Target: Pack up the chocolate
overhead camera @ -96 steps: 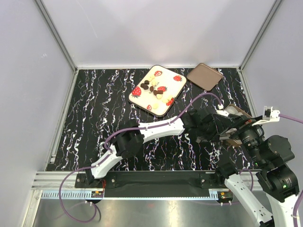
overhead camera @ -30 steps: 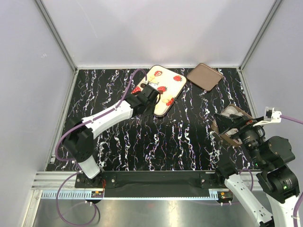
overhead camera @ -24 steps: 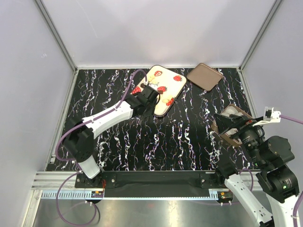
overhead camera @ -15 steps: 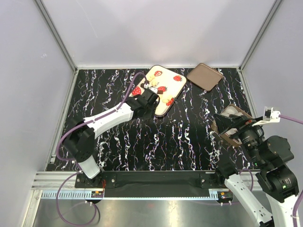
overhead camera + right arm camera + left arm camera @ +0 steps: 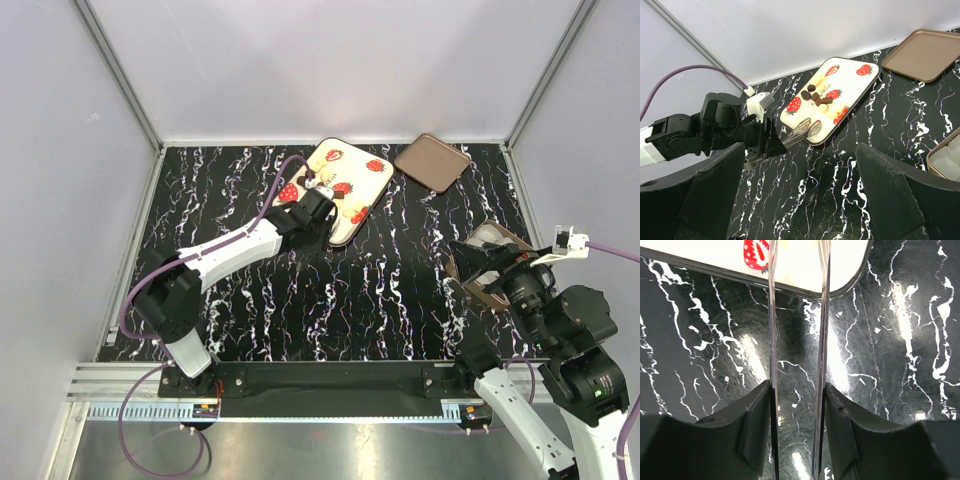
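Several chocolates (image 5: 325, 186), dark and cream, lie on the cream strawberry-print tray (image 5: 384, 180) at the back centre. From the right wrist they show as a cluster of chocolates (image 5: 816, 96) on the tray (image 5: 851, 80). My left gripper (image 5: 305, 215) is shut on metal tongs (image 5: 805, 129). The tong ends hang empty over the tray's near corner. In the left wrist view the tong blades (image 5: 822, 340) run between the left gripper's (image 5: 797, 385) fingers toward the tray (image 5: 845, 260). My right gripper (image 5: 800, 150) stands wide open and empty, above the table at the right (image 5: 490, 262).
A brown box with a white liner (image 5: 497, 238) sits under the right gripper; its corner (image 5: 946, 159) shows in the right wrist view. The brown lid (image 5: 432, 161) lies at the back right, beside the tray. Grey walls enclose the marbled table (image 5: 380, 290).
The left arm has swung from the box at the right back to the tray. Over the last second it eased slightly nearer along the tray's near edge. The right arm has barely moved.
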You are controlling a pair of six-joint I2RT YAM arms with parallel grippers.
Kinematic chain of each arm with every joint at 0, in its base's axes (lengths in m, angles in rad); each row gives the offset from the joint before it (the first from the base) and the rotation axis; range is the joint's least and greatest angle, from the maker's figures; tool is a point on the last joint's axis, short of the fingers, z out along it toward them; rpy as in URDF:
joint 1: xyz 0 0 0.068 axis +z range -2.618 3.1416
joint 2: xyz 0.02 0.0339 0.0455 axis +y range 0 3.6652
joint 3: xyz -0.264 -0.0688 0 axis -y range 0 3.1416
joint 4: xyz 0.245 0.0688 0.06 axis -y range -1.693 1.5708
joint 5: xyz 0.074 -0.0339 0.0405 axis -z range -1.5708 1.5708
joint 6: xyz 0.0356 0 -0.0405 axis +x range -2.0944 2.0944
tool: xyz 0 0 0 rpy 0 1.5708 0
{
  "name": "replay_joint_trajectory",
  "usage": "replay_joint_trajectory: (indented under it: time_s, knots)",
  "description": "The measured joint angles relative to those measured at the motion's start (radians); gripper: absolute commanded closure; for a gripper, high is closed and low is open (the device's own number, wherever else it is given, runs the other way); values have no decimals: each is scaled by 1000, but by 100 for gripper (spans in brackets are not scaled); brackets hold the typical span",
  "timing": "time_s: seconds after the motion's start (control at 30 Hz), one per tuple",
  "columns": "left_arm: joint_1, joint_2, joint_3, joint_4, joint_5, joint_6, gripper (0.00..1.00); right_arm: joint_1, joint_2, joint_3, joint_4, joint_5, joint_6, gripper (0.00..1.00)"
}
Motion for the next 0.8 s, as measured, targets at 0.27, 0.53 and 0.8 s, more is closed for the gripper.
replay_joint_trajectory:
  time_s: [0.27, 0.53, 0.8]
  knots:
    - [0, 3, -14, 5, 23, -12, 61, 0, 0, -7, 0, 0, 0, 1]
    - [-1, 17, -6, -2, 26, -11, 68, 0, 0, -8, 0, 0, 0, 1]
    - [-56, 51, 153, -52, 53, 0, 70, 0, 0, -8, 0, 0, 5, 1]
